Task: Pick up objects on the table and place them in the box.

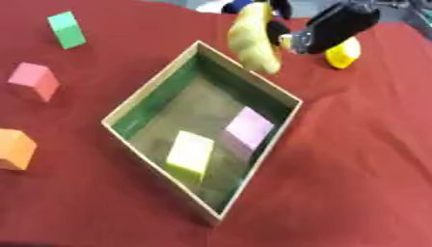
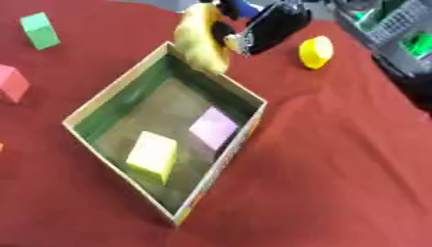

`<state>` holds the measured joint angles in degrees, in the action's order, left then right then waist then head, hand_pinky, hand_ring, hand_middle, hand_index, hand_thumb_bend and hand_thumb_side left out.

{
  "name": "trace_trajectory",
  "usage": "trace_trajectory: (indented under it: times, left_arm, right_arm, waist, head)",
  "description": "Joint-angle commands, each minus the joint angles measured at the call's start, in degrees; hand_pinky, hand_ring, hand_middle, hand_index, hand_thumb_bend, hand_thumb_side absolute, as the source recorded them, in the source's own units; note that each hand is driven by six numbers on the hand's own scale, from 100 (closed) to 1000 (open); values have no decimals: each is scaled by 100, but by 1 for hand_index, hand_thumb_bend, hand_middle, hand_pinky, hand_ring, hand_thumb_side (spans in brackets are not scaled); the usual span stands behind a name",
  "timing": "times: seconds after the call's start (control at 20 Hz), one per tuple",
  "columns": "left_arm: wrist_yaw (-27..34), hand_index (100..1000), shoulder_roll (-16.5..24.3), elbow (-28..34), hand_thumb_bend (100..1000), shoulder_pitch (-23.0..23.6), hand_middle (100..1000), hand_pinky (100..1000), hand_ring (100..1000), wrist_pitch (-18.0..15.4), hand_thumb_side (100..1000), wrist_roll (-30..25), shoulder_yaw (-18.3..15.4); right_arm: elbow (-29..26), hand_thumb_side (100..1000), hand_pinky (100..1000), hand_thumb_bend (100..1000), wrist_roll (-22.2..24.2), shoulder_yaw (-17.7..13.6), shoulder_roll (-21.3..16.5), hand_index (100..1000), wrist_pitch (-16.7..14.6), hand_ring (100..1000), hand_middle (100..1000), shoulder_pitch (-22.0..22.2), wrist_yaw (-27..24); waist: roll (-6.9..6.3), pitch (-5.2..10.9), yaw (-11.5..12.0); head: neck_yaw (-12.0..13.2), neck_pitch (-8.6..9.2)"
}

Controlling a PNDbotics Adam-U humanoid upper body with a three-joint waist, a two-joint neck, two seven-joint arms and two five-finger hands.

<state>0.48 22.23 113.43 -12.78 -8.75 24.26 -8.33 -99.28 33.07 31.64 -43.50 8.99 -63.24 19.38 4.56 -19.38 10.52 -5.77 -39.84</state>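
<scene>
The right robot hand [image 1: 333, 29] enters from the upper right and is closed on a yellow banana-shaped object [image 1: 253, 41]. Its fingers are hidden behind the object, so the exact grip cannot be resolved. The left robot hand appears in neither view.

The banana-shaped object hangs roughly upright above the far corner of the box [image 1: 278, 94], with its lower end just over the far rim. Whether it touches the rim cannot be determined.

The box is a shallow open cardboard tray with green inner walls, set corner-on upon the red-covered table [image 1: 354, 169]. It already contains two items:
- a yellow-green block [image 1: 191, 152] near the near wall;
- a pale pink block [image 1: 247, 129] against the right-hand wall.

Outside the box, the following remain on the table:
- a yellow rounded object [image 2: 316, 51], beyond the box on its right side, just past the right robot hand;
- a green block [image 1: 66, 30], well apart from the box on its far left;
- a pink block [image 1: 33, 80], left of the box;
- an orange block [image 1: 15, 148], left of the box near the picture edge.

Assessment: two items are placed, one is in transfer and is still being carried towards the box, and four remain to be collected.
</scene>
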Motion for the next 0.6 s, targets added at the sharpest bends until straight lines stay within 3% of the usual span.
trace_trajectory:
  times: [0.05,0.25,0.4,0.5,0.6]
  left_arm:
    - [5,793,114,116,121,-97,568,733,570,-19,328,-29,4]
    - [35,793,97,116,118,-137,567,733,570,-26,330,-49,18]
    - [52,793,89,116,117,-161,567,733,569,-29,331,-59,25]
    - [60,793,88,116,116,-171,567,733,569,-29,332,-64,28]
    - [66,793,91,116,116,-177,567,733,569,-31,332,-63,25]
  right_arm:
    - [358,100,809,100,30,92,278,523,-29,660,394,-168,204]
    - [787,100,812,100,-26,244,640,575,-161,679,439,-148,505]
    - [1043,100,823,100,-33,330,824,673,-231,730,520,-128,671]
    - [1158,100,841,102,34,361,878,783,-291,809,636,-120,744]
    - [1238,100,854,126,156,347,893,834,-373,858,717,-109,780]
  waist:
    - [-22,98,58]
    - [-16,25,185]
    - [-4,-21,235]
    - [5,-45,250]
    - [15,-62,254]
  head:
    - [-64,-57]
    - [-120,-66]
    - [-136,-66]
    - [-136,-71]
    - [-129,-79]
